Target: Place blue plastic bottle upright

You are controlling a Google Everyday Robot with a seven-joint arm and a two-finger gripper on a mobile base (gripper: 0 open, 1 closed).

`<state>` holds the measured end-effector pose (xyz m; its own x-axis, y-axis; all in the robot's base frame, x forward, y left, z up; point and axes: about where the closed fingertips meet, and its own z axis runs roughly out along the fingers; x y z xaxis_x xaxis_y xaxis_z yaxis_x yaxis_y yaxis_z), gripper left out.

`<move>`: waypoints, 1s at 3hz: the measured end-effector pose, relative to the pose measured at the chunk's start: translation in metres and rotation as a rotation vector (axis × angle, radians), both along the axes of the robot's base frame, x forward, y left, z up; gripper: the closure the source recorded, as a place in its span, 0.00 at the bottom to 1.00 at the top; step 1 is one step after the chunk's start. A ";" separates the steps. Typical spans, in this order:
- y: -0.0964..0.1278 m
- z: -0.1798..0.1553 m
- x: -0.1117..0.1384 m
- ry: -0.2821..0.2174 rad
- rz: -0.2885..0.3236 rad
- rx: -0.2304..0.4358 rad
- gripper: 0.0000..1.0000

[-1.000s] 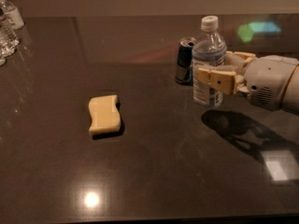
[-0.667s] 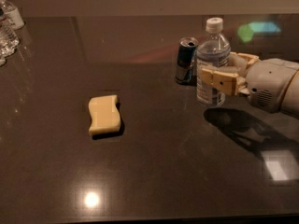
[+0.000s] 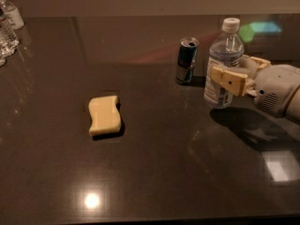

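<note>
**Bottle upright in the gripper, at the right of the table**

From my remote station I see a dark, glossy table (image 3: 164,163) from above and in front. The blue plastic bottle (image 3: 224,48) stands upright at the right side, its white cap (image 3: 230,24) on top and a pale label around its lower half. The gripper (image 3: 227,70) reaches in from the right edge at label height. Its jaws are clamped on the bottle, one tan finger (image 3: 229,80) across the near side and the other showing behind the bottle. The bottle's base is at the table surface, but I cannot tell whether it rests there or hangs just above.

Just to the left of the bottle, slightly farther back, a dark drink can (image 3: 187,60) stands upright, apart from the bottle. A yellow sponge (image 3: 104,115) lies flat left of centre, well apart from both. Several small clear bottles (image 3: 7,29) are grouped at the far left edge.
</note>
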<state>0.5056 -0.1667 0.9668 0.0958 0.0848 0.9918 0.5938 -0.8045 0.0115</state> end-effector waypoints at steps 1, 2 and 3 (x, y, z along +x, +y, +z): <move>-0.009 -0.002 0.000 0.002 -0.038 0.046 1.00; -0.014 -0.009 0.000 0.015 -0.056 0.073 1.00; -0.019 -0.018 0.000 0.026 -0.070 0.092 1.00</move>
<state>0.5059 -0.1853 0.9484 0.1236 -0.0141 0.9922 0.5352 -0.8410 -0.0786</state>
